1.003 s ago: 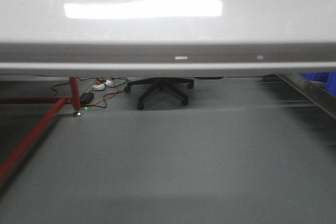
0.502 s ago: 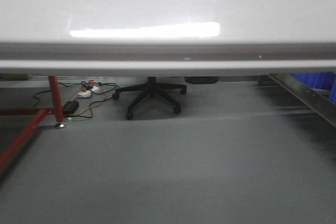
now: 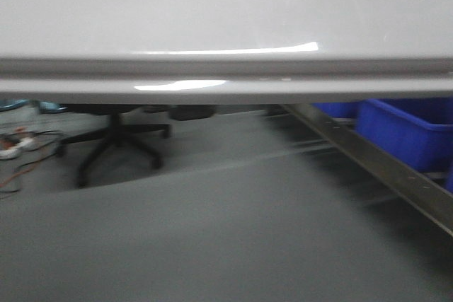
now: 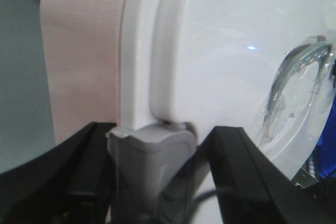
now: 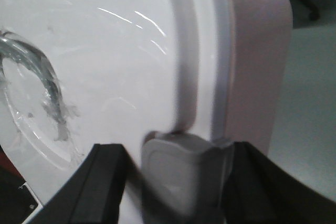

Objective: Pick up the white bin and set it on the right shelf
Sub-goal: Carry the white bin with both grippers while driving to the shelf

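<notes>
The white bin (image 3: 226, 12) fills the top of the front view, its glossy lid and thick rim held above the floor. In the left wrist view, my left gripper (image 4: 157, 140) is closed around the grey latch (image 4: 152, 156) at one end of the bin (image 4: 210, 51). In the right wrist view, my right gripper (image 5: 178, 156) is closed around the grey latch (image 5: 181, 166) at the other end of the bin (image 5: 105, 51). The lid's recessed handle shows in both wrist views. The right shelf's steel rail (image 3: 368, 160) runs diagonally at the right, below the bin.
Blue plastic bins (image 3: 410, 129) sit behind the steel rail at the right. A black office chair base (image 3: 117, 143) stands on the grey floor at the left, with loose cables (image 3: 14, 146) at the far left edge.
The front view has swung to the right. The chair and cables slid left, the red frame left the view, and the blue bins and steel rail came further in. Both grips are unchanged.
</notes>
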You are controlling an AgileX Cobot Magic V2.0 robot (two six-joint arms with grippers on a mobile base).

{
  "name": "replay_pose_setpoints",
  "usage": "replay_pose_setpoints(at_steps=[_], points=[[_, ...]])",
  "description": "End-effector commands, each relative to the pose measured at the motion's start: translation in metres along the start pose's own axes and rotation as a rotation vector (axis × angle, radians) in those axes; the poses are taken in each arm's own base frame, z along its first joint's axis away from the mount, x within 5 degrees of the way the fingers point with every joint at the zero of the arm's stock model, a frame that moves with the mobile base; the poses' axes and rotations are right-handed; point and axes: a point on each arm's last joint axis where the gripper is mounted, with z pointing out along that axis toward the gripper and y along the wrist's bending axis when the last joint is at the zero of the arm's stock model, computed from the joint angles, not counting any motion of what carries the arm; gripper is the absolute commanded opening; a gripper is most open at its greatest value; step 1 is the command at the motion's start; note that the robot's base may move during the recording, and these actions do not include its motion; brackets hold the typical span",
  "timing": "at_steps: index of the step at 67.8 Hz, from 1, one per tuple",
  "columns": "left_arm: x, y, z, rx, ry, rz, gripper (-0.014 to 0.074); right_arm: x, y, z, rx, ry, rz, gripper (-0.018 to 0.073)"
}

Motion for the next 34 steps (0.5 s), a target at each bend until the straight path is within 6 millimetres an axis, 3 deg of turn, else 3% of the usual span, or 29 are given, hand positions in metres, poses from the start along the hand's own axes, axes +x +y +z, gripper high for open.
replay_pose_setpoints(at_steps=[1,34], points=[[-0.0153,-0.0208,-0.0063,0.167,-0.100,-0.043,0.0239,-0.0144,0.0234,-0.0063,-0.191,-0.094,0.020,0.0305],[-0.0153,-0.0208,-0.0063,0.167,-0.100,-0.043,0.0239,-0.0144,0.0234,-0.0063,-0.191,-0.094,0.020,0.0305]])
